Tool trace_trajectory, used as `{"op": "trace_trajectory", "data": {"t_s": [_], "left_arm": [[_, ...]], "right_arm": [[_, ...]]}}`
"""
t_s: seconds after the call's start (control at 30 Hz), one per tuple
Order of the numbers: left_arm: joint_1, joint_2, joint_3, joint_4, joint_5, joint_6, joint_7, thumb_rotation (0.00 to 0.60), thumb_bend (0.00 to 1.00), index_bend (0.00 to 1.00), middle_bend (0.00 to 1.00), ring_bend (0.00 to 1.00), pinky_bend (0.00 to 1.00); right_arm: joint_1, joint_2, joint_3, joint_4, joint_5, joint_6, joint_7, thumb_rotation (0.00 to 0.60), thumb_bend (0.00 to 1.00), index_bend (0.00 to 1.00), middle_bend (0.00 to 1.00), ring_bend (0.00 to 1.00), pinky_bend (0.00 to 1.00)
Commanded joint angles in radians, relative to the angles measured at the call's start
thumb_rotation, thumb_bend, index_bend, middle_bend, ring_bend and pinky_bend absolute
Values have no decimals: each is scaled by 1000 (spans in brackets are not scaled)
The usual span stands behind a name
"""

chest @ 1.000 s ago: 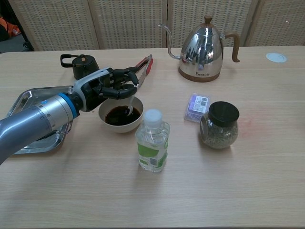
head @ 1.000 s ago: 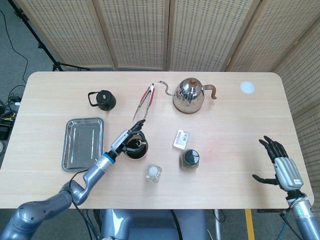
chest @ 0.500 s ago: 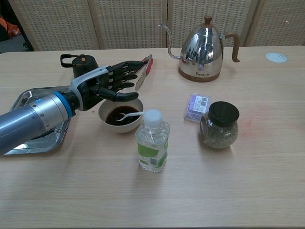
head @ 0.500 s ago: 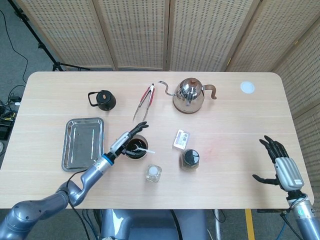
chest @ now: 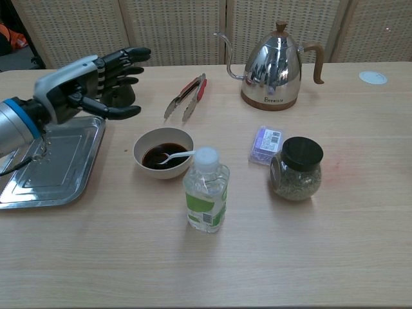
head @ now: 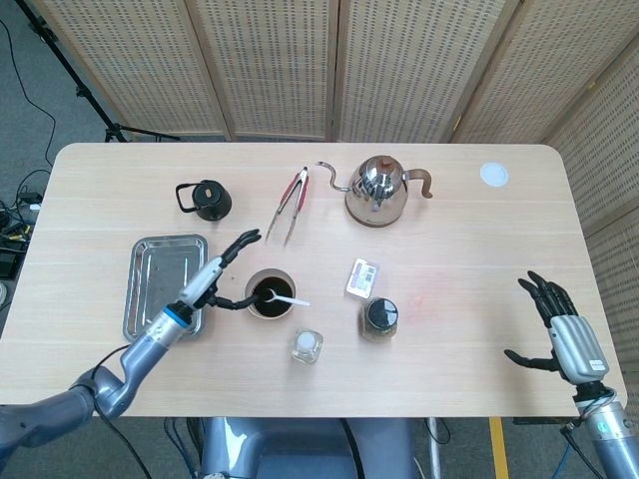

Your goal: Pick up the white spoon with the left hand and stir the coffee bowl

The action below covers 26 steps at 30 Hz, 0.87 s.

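The left hand (chest: 84,80) holds nothing: its fingers (chest: 122,66) are spread and stretched out flat, the thumb apart below them, raised above the desk (chest: 360,244) over the right edge of the metal tray (chest: 38,177). From the head view the same hand (head: 215,271) sits between the tray (head: 165,286) and the coffee bowl (head: 270,293), fingertips aimed toward the red-handled tongs.

The white spoon (chest: 174,155) lies well apart from those fingers, resting in the coffee bowl (chest: 163,152). Its long axis runs roughly left to right; the bowl end is sunk in the dark coffee and the handle leans on the rim, pointing right toward the clear bottle (chest: 206,191). In the head view the spoon (head: 285,298) shows its handle tip just past the rim. The submerged end is hard to make out under the liquid.

The right hand (head: 557,324) hangs near the desk's far right edge, fingers spread and empty; the chest view does not show it, and its forearm is cut off at the frame's lower corner.

Farther off stand red-handled tongs (chest: 187,96), a steel gooseneck kettle (chest: 275,67), a dark-lidded jar (chest: 297,168), a small packet (chest: 266,143) and a white disc (chest: 373,77).
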<state>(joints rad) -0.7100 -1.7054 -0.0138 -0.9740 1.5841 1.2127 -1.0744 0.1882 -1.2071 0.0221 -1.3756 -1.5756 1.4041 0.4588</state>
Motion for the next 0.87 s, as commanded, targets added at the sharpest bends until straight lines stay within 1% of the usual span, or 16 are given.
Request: {"op": "trace_trajectory", "data": {"t_s": [0.03, 0.1, 0.13, 0.23, 0.3, 0.47, 0.53, 0.57, 0.67, 0.87], "left_arm": [[125, 208, 22, -192, -60, 69, 379, 600, 328, 88, 0, 0, 0], [157, 261, 34, -249, -79, 74, 468, 600, 333, 93, 0, 0, 0], [182, 296, 43, -280, -96, 79, 532, 600, 333, 93, 0, 0, 0], [247, 359, 58, -355, -140, 109, 668, 600, 332, 93, 0, 0, 0], [280, 385, 62, -387, -169, 119, 715, 600, 332, 93, 0, 0, 0], [345, 400, 63, -398, -210, 153, 784, 600, 332, 93, 0, 0, 0], [389, 400, 69, -394, -223, 195, 853, 600, 332, 93, 0, 0, 0], [401, 398, 68, -398, -225, 208, 877, 600, 332, 93, 0, 0, 0], [430, 399, 68, -413, -230, 231, 940, 600, 331, 93, 0, 0, 0], [464, 420, 55, -449, -237, 246, 1016, 600, 334, 93, 0, 0, 0]], "right_arm": [[-2, 2, -1, -4, -2, 4, -4, 600, 0, 0, 0, 0, 0], [-3, 3, -1, -7, -5, 8, -7, 600, 0, 0, 0, 0, 0], [-3, 3, -1, -9, -7, 11, -10, 600, 0, 0, 0, 0, 0], [-6, 4, -1, -14, -8, 18, -22, 600, 0, 0, 0, 0, 0], [-8, 4, 0, -16, -9, 23, -32, 600, 0, 0, 0, 0, 0], [-18, -5, 10, -7, -6, 52, -97, 600, 0, 0, 0, 0, 0], [-27, -22, 26, 8, 1, 85, -167, 600, 0, 0, 0, 0, 0], [-30, -29, 30, 10, 3, 93, -182, 600, 0, 0, 0, 0, 0], [-35, -40, 37, 14, 5, 111, -205, 600, 0, 0, 0, 0, 0], [-39, -42, 39, 13, 7, 115, -210, 600, 0, 0, 0, 0, 0]]}}
